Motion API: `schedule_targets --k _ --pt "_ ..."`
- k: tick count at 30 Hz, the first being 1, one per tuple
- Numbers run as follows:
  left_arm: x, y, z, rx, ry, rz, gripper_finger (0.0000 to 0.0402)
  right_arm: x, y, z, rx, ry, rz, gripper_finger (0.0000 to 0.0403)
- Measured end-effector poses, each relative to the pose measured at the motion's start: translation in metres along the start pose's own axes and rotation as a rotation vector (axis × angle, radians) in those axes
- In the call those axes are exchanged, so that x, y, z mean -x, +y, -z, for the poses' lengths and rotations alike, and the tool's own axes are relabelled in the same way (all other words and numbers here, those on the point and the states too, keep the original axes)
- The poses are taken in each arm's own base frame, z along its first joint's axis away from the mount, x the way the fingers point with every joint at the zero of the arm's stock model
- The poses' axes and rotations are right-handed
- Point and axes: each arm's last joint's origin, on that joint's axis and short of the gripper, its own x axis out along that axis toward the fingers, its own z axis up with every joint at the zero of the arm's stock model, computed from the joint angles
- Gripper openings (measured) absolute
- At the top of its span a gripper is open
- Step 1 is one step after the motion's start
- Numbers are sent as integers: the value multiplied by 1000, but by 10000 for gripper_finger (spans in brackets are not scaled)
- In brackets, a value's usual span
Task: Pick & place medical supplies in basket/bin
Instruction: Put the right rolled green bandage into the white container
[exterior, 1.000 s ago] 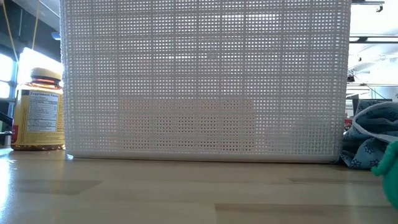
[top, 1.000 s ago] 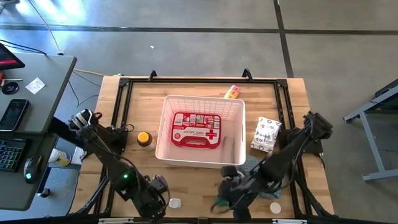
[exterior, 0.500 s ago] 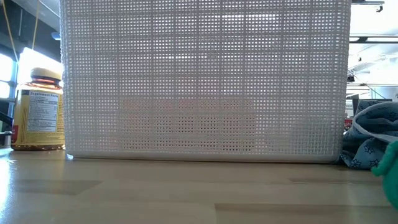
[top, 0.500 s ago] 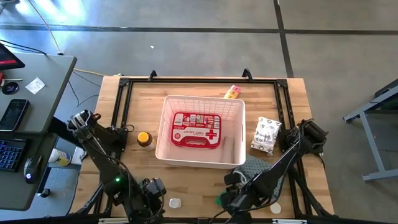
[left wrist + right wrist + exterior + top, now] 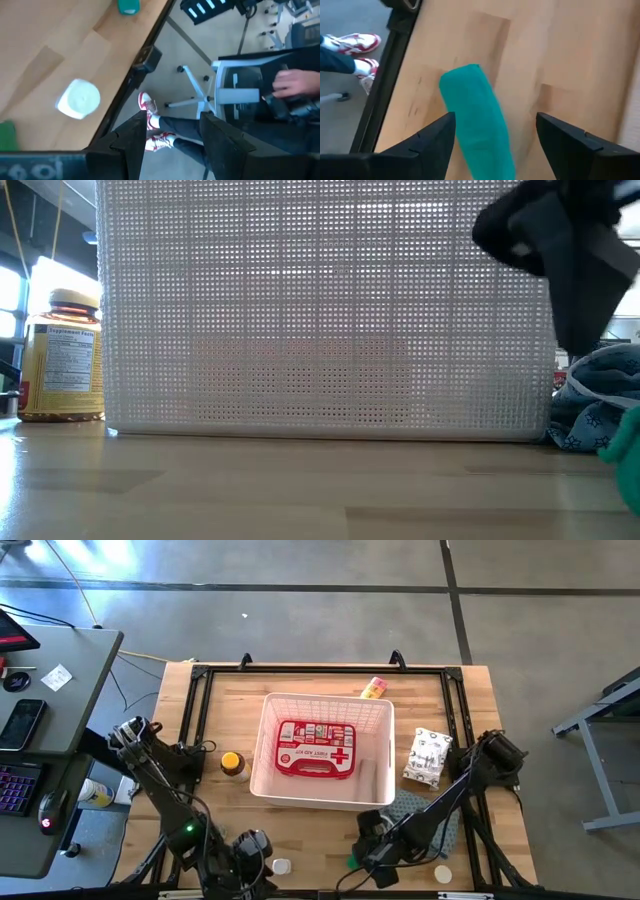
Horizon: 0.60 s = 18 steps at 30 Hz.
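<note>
Overhead and wrist views. The right gripper (image 5: pixel 492 137) hangs at the table's near edge, fingers spread wide around a green roll (image 5: pixel 477 117) lying on the wood — not clamped on it. The left gripper (image 5: pixel 172 137) waits near the same edge, fingers apart and holding nothing, beside a small white-capped bottle (image 5: pixel 281 866). The red first-aid case (image 5: pixel 316 749) lies flat inside the white basket (image 5: pixel 262 750) at table centre — an amber bottle (image 5: pixel 232 762) stands just beside the basket.

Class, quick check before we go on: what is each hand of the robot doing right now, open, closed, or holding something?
Left hand: open, holding nothing, beyond the table's near edge.
Right hand: open, its fingers on either side of the green roll, not closed on it.
</note>
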Motion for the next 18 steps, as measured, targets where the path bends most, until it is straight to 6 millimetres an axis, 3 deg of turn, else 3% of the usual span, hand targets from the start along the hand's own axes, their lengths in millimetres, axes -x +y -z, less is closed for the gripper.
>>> schedule_targets --k 14,18 --pt "0 0 1 12 61 9 215 -21 -8 32 32 47 -24 267" --pt "0 0 1 27 61 9 215 -25 -9 39 35 59 -29 249"
